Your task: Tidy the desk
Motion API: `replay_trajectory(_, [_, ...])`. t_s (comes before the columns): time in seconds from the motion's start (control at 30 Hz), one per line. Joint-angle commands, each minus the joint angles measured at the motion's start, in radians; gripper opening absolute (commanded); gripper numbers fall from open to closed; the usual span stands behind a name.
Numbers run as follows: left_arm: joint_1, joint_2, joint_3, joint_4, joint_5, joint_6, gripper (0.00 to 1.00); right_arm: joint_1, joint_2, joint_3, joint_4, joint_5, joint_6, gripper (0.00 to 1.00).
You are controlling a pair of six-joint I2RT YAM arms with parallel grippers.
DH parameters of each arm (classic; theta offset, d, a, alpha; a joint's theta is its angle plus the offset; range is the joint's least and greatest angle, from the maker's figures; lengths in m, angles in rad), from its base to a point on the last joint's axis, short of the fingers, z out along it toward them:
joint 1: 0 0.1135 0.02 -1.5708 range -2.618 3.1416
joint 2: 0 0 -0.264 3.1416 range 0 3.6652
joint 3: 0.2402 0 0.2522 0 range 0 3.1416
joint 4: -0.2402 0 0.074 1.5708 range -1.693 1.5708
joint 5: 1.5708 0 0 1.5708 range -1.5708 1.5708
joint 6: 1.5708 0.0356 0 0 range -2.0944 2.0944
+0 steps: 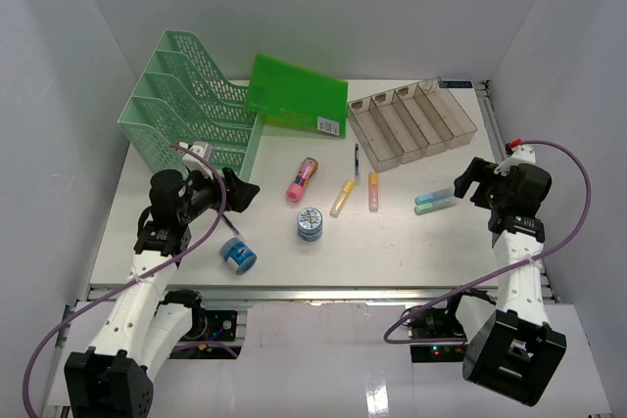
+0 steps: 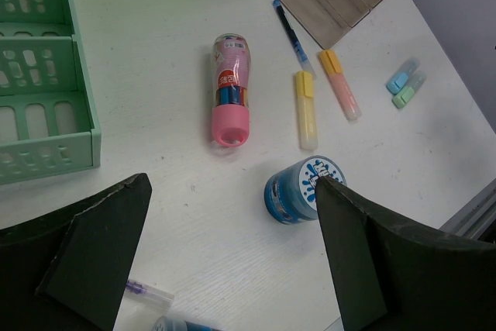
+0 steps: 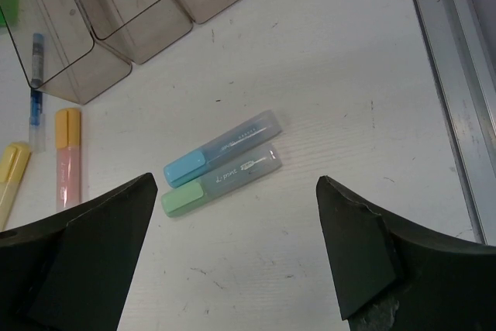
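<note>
Hovering spread and empty, the left tool (image 2: pixel 232 257) hangs by the blue jar (image 2: pixel 298 190) and the right tool (image 3: pixel 232 246) above two markers (image 3: pixel 221 162), likely lined up for pickups. The bench (image 1: pixel 411 252) fills mid-frame; rack (image 1: pixel 186 105) upper left, tray (image 1: pixel 412 116) upper right, probably destinations.
</note>
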Motion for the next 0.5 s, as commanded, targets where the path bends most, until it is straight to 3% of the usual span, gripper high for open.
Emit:
replay_trajectory(0.0, [0.001, -0.01, 0.027, 0.022, 0.014, 0.004, 0.98, -0.004, -0.013, 0.014, 0.037, -0.082, -0.04, 0.9])
replay_trajectory(0.1, [0.001, -0.012, 0.027, 0.022, 0.015, 0.002, 0.98, -0.004, -0.023, 0.0, 0.03, -0.211, -0.123, 0.9])
replay_trajectory(0.27, [0.001, -0.016, 0.027, 0.022, 0.019, 0.001, 0.98, -0.004, -0.07, -0.043, -0.014, -0.559, -0.37, 0.9])
replay_trajectory(0.37, [0.001, -0.018, 0.028, 0.022, 0.023, -0.001, 0.98, 0.003, -0.084, -0.016, -0.128, -0.718, -0.62, 0.9])
replay_trajectory(0.47, [0.001, -0.017, 0.027, 0.024, 0.027, 0.0, 0.98, 0.026, -0.053, 0.115, -0.458, -0.731, -1.073, 0.9])
